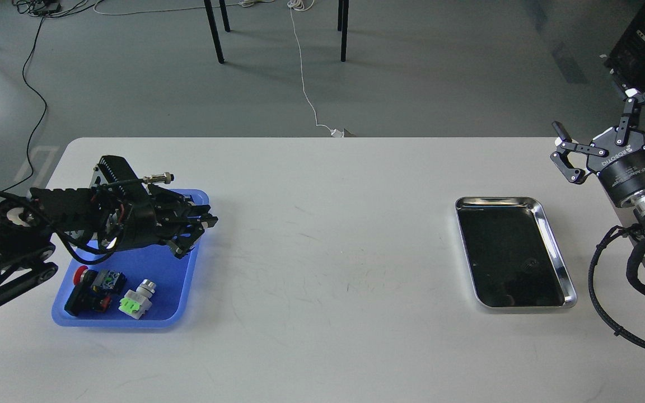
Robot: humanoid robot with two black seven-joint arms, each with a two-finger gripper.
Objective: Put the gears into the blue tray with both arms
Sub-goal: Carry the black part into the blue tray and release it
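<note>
1. Looking for the gears, I find none with certainty; a faint ring-like mark inside the steel tray (pixel 566 280) may be one, too small to tell.
2. The blue tray (pixel 188 291) sits far from that steel tray and holds a red-capped switch (pixel 80 274) and a white switch with a green base (pixel 135 299).
3. The left gripper (pixel 191 229) hovers over the blue tray's far corner; its dark fingers blur together, so I cannot tell whether they grip anything.
4. The right gripper (pixel 608 134) hangs beyond the steel tray, fingers spread, empty.
5. Risk: a tiny gear released high could bounce over the low rim, or the gripper could nudge the switches.
</note>
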